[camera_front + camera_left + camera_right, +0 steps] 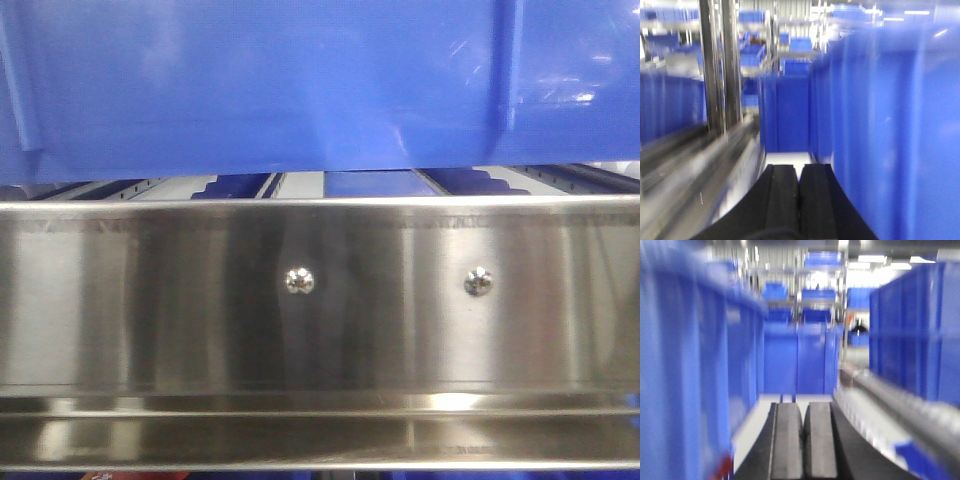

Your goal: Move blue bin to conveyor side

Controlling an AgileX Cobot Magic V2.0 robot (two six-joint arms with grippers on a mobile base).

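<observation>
The blue bin [300, 80] fills the top of the front view, its glossy wall resting just above the steel rack. My left gripper [800, 167] is shut with nothing between its black pads, and the bin's side wall [890, 125] stands close on its right. Along the opposite side my right gripper [803, 405] is also shut and empty, with the bin wall [685, 365] close on its left. Both wrist views are blurred. The conveyor is out of view.
A shiny steel roller rack front [200, 300] with two screws [299, 281] spans the front view below the bin. More blue crates [785, 120] stand ahead on the rack. A steel post [715, 65] rises at left. Another crate [920, 330] and a rail [900, 410] lie right.
</observation>
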